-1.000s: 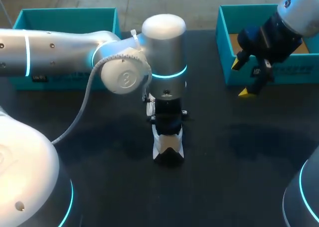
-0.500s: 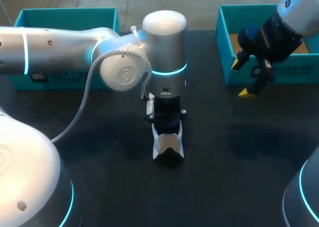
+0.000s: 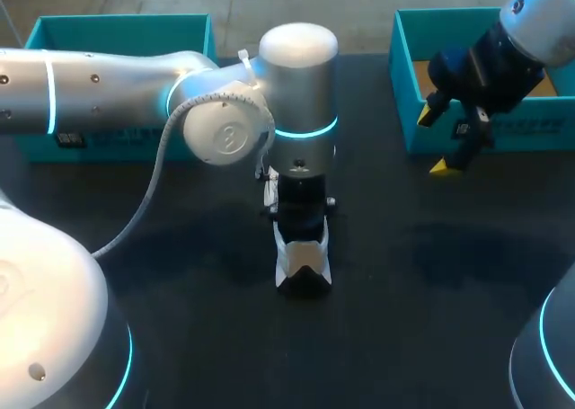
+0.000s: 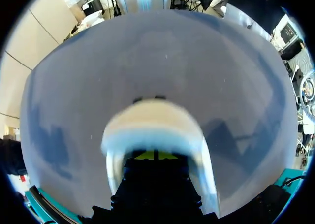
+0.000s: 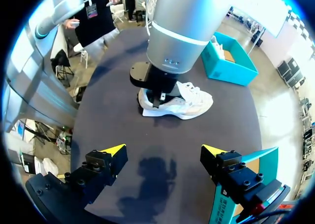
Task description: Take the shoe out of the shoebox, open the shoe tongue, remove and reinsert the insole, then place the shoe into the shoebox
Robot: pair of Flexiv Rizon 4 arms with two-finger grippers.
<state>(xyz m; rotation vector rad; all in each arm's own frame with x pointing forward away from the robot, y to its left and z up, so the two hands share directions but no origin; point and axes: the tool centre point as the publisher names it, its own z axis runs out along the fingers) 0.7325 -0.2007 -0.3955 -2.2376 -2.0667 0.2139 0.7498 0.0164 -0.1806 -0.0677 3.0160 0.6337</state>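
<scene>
Our left gripper (image 4: 155,155) points straight down at the white shoe (image 3: 304,261) in the middle of the black table (image 3: 431,274). From overhead, the silver wrist and black gripper of our left arm (image 3: 296,76) cover the far part of the shoe. The wrist camera on that arm shows only a sliver of yellow, with a rounded white part of the shoe curving just ahead of it. This gripper is closed, but we cannot tell whether it has hold of anything.

The right wrist camera shows the shoe standing on its sole, laces up, with the left gripper's black body at one end.

Our right gripper (image 3: 437,139) hangs wide open and empty, well apart from the shoe. It is just in front of the near wall of the right shoebox (image 3: 404,85), a teal box with a brown floor. A left shoebox (image 3: 117,27), also teal, sits at the far left of the table.
</scene>
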